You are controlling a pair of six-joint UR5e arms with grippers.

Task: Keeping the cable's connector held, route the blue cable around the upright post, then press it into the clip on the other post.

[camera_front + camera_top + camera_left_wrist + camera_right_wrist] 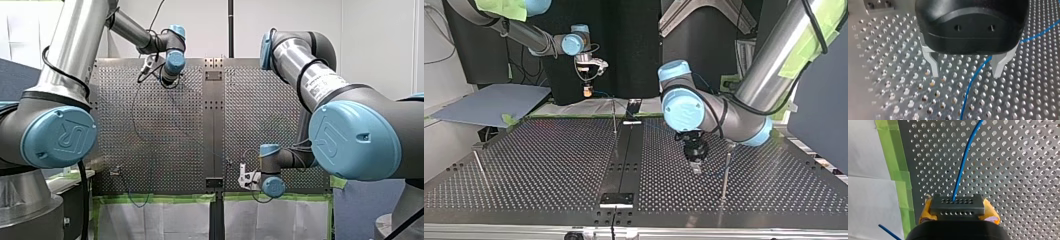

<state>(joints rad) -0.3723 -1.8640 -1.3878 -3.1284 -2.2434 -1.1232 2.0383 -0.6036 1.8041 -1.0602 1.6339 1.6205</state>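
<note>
The table (885,75) under my left gripper (965,73) is bare grey metal, drilled all over with small holes, and has a dull brushed sheen. That gripper's body is smooth black plastic with a soft gloss. Its fingers (934,65) are plain pale metal, flat and unpainted. Between them runs the thin blue cable (970,85), with a smooth, plastic-looking sheath. In my right gripper (958,212) the connector (957,203) is a matt black plastic block with rows of tiny holes, clamped by yellow, rubbery-looking pads (926,211). Beside this gripper, matt green tape (901,185) borders a white, paper-like sheet (870,195).
</note>
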